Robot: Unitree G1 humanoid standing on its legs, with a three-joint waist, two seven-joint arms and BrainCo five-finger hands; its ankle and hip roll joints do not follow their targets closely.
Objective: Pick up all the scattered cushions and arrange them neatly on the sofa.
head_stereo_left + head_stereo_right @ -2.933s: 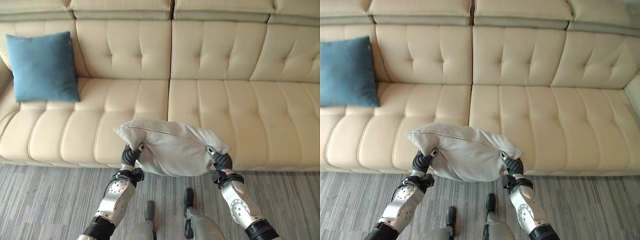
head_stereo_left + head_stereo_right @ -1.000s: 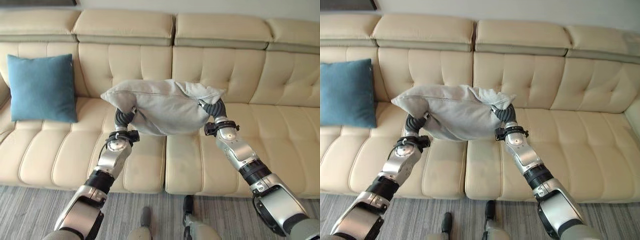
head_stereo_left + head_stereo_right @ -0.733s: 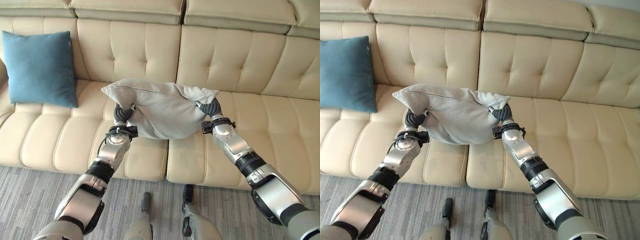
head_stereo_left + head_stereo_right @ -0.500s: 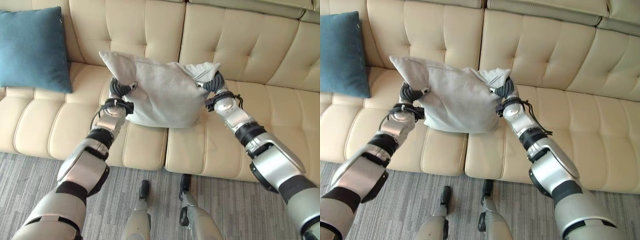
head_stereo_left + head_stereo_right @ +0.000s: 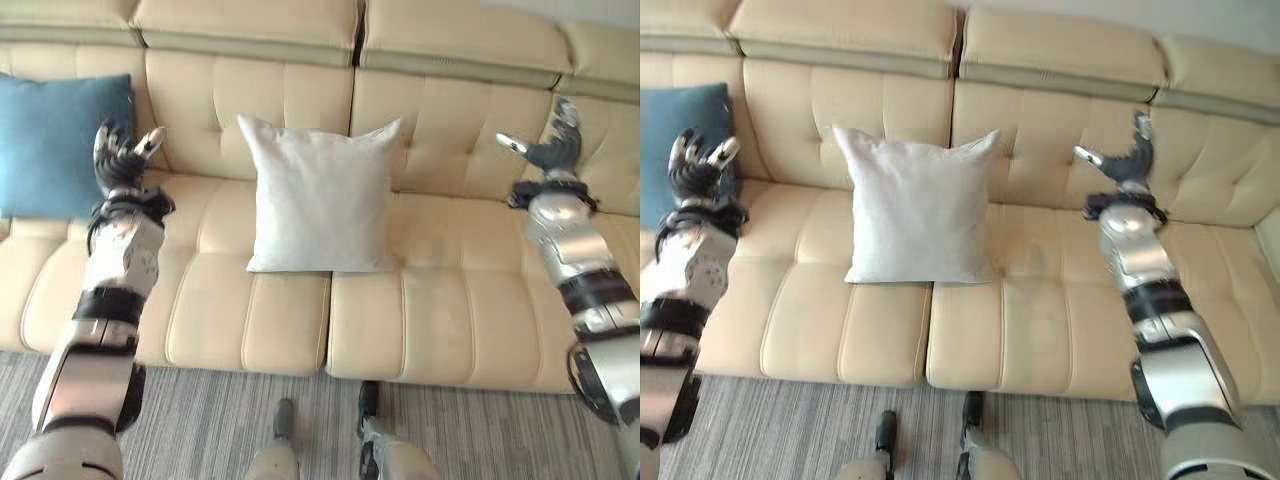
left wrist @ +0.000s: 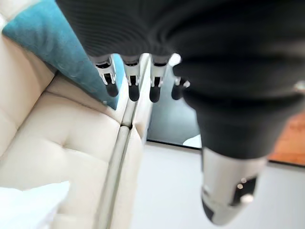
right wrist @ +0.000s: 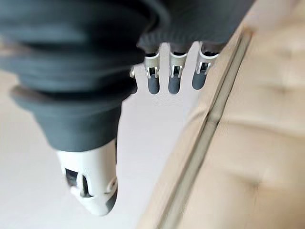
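A light grey cushion (image 5: 320, 195) stands upright on the cream sofa (image 5: 440, 310), leaning against the backrest near the middle seam. A blue cushion (image 5: 50, 140) leans at the sofa's left end and shows too in the left wrist view as a blue cushion (image 6: 57, 47). My left hand (image 5: 122, 160) is raised to the left of the grey cushion, in front of the blue one, open and holding nothing. My right hand (image 5: 552, 150) is raised to the right of the grey cushion, before the backrest, open and holding nothing.
Grey striped carpet (image 5: 200, 420) runs along the sofa's front edge. The right seats of the sofa (image 5: 1060, 290) are bare. In the right wrist view the sofa's backrest top (image 7: 248, 124) lies past the fingers (image 7: 174, 78).
Both hands have let go of the grey cushion, which now leans upright against the backrest. The arms have swung apart, left hand leftward and right hand rightward, fingers opened.
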